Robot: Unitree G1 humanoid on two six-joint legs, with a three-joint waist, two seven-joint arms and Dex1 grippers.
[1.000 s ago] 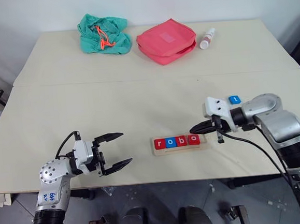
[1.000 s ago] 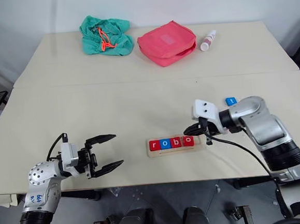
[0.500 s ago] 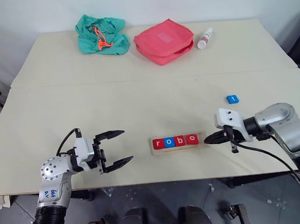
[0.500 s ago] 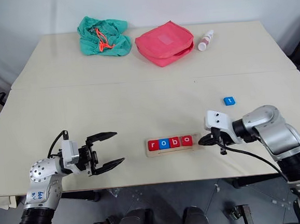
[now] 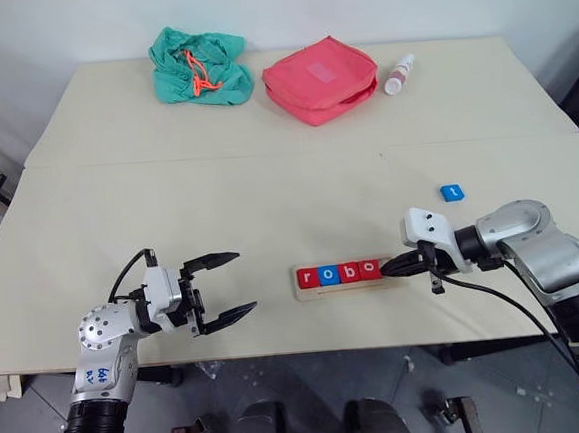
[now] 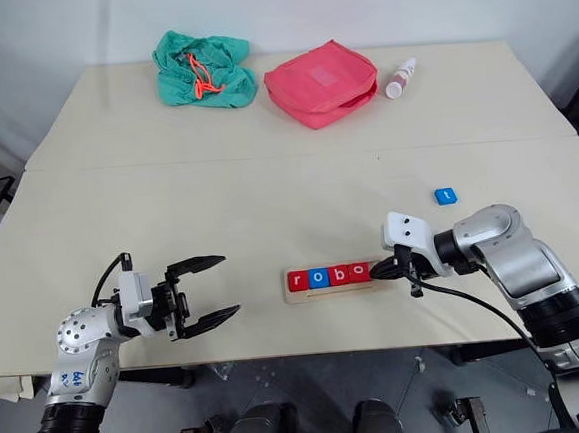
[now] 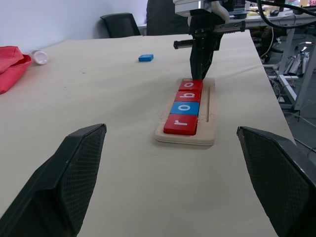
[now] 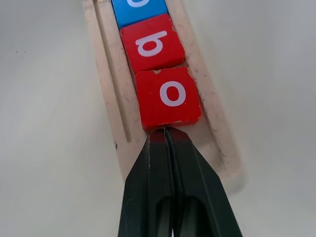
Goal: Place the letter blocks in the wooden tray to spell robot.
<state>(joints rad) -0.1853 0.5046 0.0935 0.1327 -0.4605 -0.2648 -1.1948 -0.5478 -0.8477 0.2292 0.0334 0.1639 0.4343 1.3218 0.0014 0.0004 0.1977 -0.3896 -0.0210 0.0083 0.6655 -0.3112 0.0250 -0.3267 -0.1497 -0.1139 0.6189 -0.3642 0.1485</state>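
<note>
Wooden tray (image 5: 346, 287), lower centre: holds r, o, b, o. Right gripper (image 8: 165, 132): fingers pressed together, tips against last red o block (image 8: 169, 97); I nudge gently, squarely. Blue t block (image 5: 451, 193), right of centre: unplaced. Left gripper (image 5: 227, 286): spread, idle.

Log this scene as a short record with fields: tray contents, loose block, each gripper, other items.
tray: wooden tray holds four blocks reading r, o, b, o
last block in row: red o
loose block: blue t block, on the table apart from the tray
right gripper: shut, tips at the red o's edge
left gripper: open, holding nothing
other items: green cloth, pink pouch, small bottle
</note>
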